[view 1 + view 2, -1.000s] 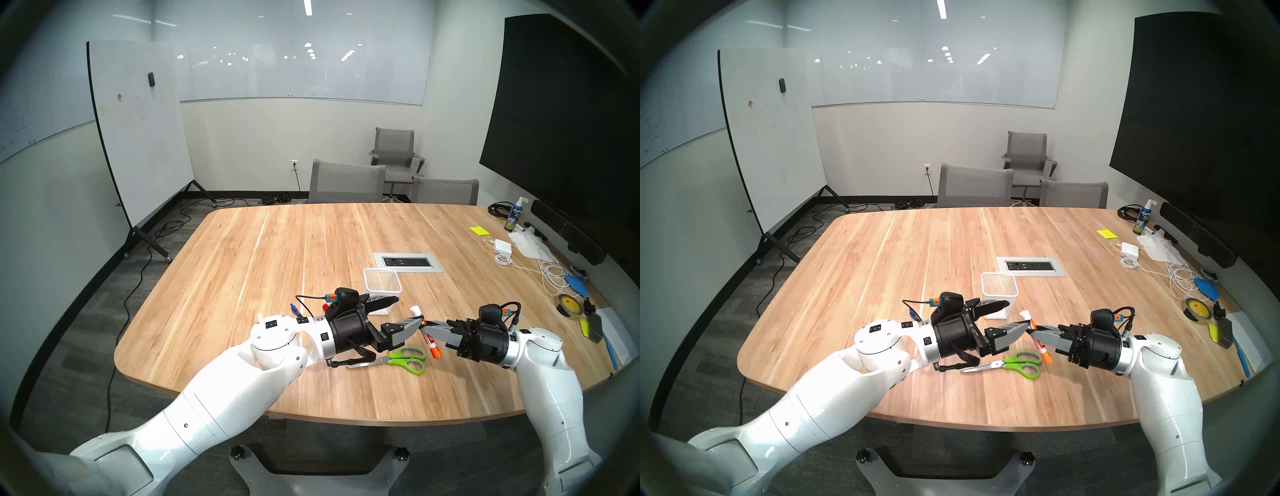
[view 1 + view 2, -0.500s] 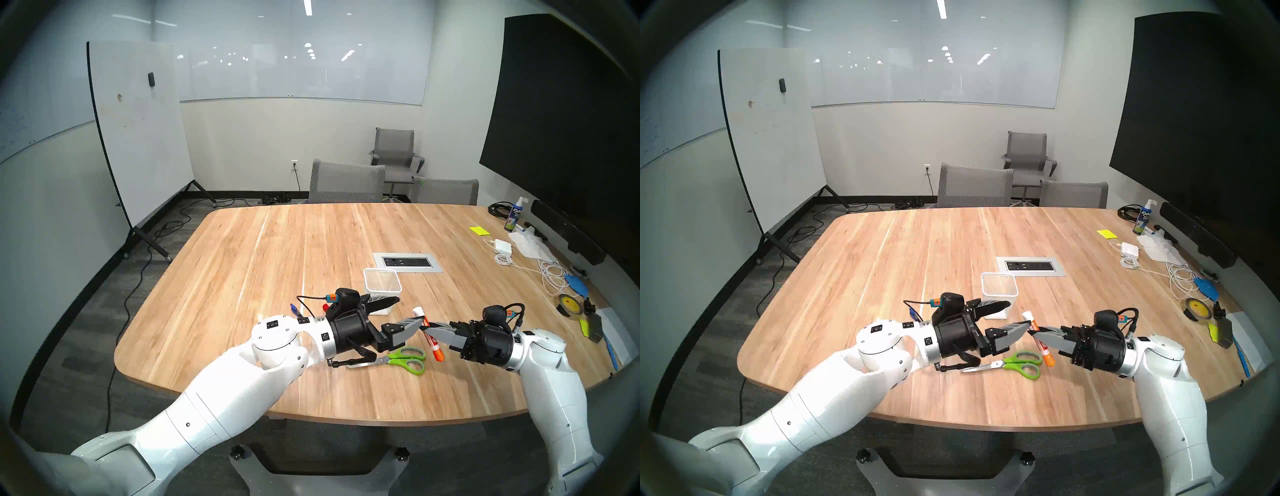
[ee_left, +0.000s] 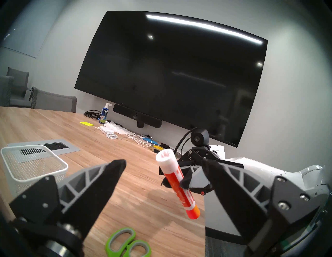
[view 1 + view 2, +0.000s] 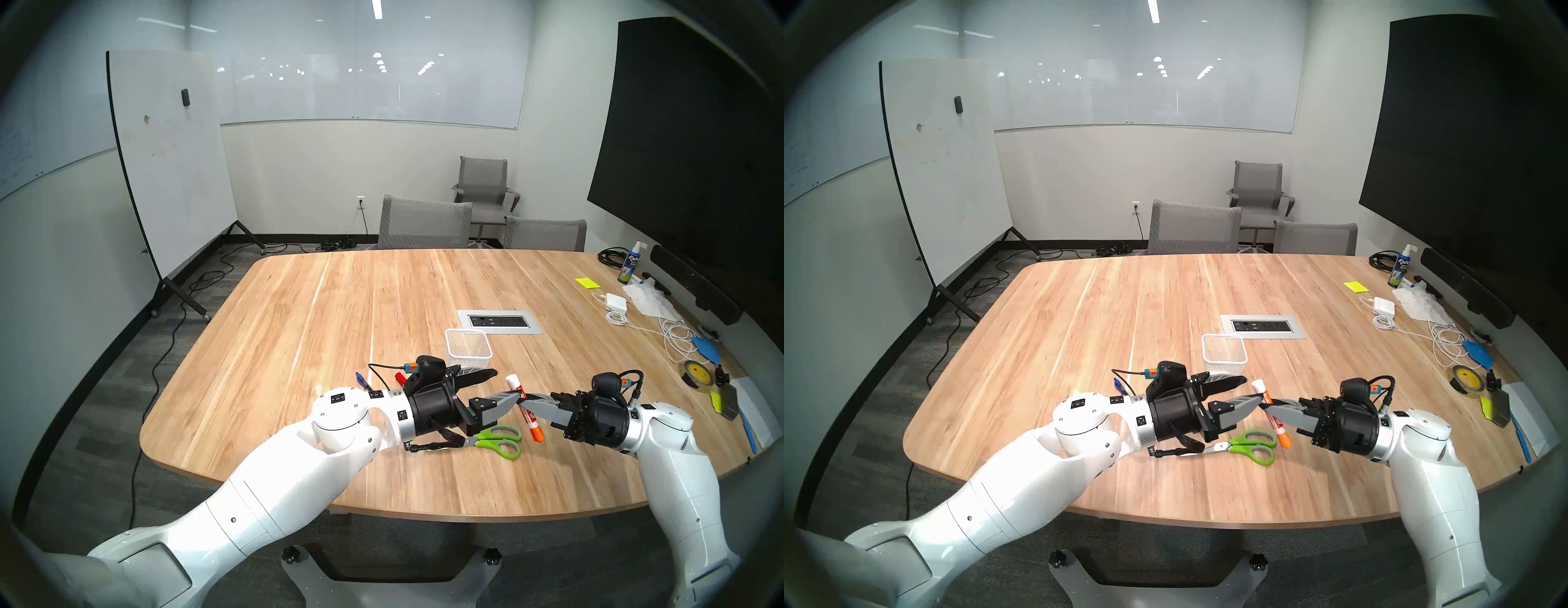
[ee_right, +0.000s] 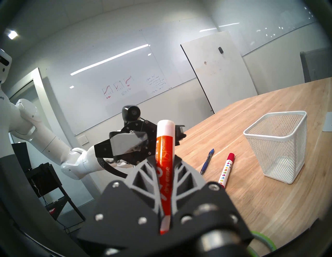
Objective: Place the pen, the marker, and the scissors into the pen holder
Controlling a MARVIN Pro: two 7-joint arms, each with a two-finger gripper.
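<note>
Nearest the robot, the scissors [image 4: 496, 441] lie flat on the table [image 4: 382, 297], untouched, and just beyond them the right gripper [image 4: 522, 402] is clamped on the orange-and-white marker [image 3: 177, 184], held tilted in the air while the left gripper [image 3: 164, 169] faces it with its fingers spread wide and nothing between them — my guess is a handover. Further left, the pen [image 5: 207, 161] and a second, red-capped marker [image 5: 226, 168] lie side by side on the wood, and beyond them the pen holder [image 5: 276, 147] stands upright and empty — so nothing is placed yet.
</note>
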